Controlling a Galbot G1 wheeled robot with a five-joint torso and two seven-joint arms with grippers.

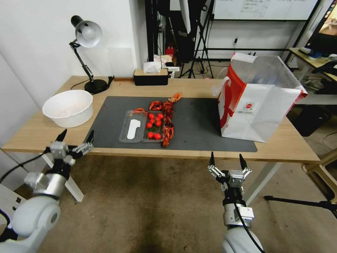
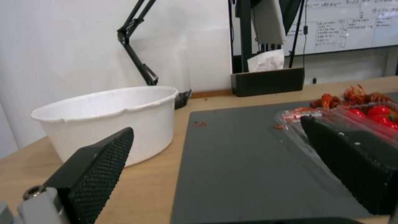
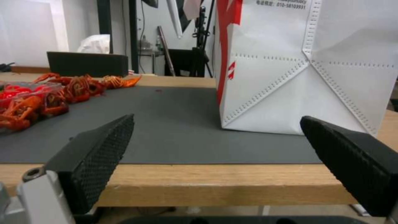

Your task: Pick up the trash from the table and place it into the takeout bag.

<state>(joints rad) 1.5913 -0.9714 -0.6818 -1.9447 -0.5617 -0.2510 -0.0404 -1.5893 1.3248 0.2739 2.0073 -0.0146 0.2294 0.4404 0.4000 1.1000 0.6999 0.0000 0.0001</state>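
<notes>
While both grippers hover before the table (image 1: 42, 131), jaws stand apart (empty).

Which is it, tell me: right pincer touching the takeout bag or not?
Apart. Head view: the right pincer, open, hangs below the table edge, short of the takeout bag on top.
</notes>
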